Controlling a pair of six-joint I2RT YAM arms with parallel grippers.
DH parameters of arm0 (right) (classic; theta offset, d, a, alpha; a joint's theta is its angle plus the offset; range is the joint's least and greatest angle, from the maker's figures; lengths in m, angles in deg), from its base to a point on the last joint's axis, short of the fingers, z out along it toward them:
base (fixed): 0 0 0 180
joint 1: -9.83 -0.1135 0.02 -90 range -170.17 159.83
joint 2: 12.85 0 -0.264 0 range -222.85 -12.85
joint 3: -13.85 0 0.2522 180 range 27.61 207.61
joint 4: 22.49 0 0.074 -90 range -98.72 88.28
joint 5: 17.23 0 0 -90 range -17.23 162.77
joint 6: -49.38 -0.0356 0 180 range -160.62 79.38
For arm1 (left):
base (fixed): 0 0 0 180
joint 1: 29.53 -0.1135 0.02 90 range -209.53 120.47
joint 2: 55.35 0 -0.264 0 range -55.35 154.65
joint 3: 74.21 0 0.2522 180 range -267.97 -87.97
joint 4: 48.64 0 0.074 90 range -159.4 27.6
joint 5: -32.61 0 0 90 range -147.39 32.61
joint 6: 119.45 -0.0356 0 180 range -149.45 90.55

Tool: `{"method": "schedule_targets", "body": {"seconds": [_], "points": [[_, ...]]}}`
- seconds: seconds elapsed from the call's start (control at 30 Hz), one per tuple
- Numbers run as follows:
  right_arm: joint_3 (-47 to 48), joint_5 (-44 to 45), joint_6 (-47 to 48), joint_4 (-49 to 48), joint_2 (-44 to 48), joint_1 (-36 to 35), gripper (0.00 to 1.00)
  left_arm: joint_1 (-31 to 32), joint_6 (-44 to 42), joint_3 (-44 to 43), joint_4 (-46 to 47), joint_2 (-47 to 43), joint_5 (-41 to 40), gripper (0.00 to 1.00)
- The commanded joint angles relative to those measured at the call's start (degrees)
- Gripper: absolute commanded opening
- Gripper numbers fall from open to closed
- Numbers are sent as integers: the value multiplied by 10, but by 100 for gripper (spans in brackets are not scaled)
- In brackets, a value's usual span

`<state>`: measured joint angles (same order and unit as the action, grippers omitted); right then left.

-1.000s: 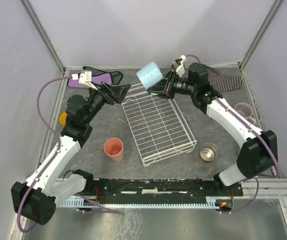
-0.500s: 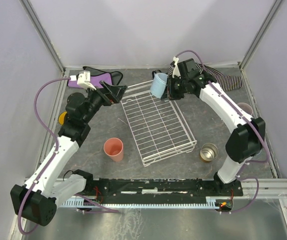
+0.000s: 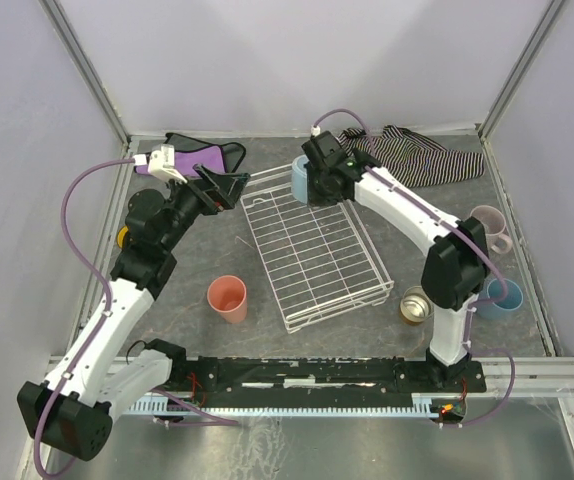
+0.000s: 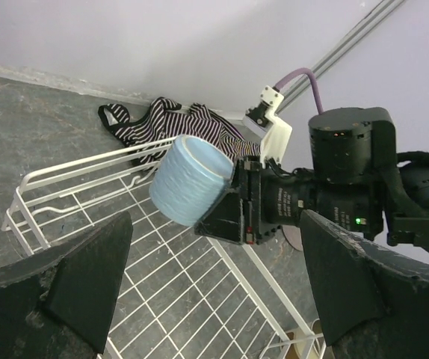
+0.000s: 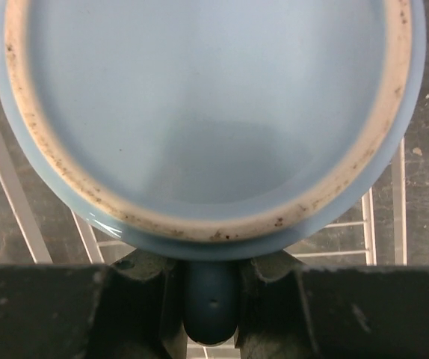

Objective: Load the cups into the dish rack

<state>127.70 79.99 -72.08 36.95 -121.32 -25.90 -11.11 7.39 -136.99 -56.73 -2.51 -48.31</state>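
Nearest, a salmon tumbler (image 3: 228,298) stands at 8 o'clock of the white wire rack (image 3: 312,245) and a metal cup (image 3: 418,303) at its 4 o'clock. Farther, over the rack's 12 o'clock edge, the right gripper (image 5: 211,295) clamps a light blue mug (image 3: 299,178) by its handle. At 10 o'clock the left gripper (image 3: 232,185) hangs empty, fingers wide.

The dish rack (image 3: 312,250) lies mid-table, turned at an angle. Above its far right corner is 1 mug (image 3: 298,178), held in the right gripper (image 3: 313,184). The left gripper (image 3: 233,186) sits just left of the far left corner. A tumbler (image 3: 228,298) stands left of the rack's near end, and a small cup (image 3: 418,304) stands off its near right corner. Well to the right stand 2 more: a rear mug (image 3: 489,222) and a front cup (image 3: 504,298). Along the back lie a left cloth (image 3: 192,155) and a right cloth (image 3: 422,157).
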Motion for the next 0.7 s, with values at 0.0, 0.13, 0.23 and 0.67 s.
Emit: {"method": "schedule_targets", "body": {"seconds": [0.0, 0.13, 0.23, 0.67], "points": [[79, 114, -41, -54, -17, 2, 1, -4, 7, -16, 6, -14, -1, 99], [99, 143, -51, -63, -46, 2, 1, -7, 6, -13, 6, -20, 2, 99], [123, 147, -48, -63, -73, 2, 1, -8, 5, -13, 6, -20, 7, 99], [114, 153, -27, -125, -115, 3, 1, -17, -9, -15, 15, -12, 25, 99]]}}
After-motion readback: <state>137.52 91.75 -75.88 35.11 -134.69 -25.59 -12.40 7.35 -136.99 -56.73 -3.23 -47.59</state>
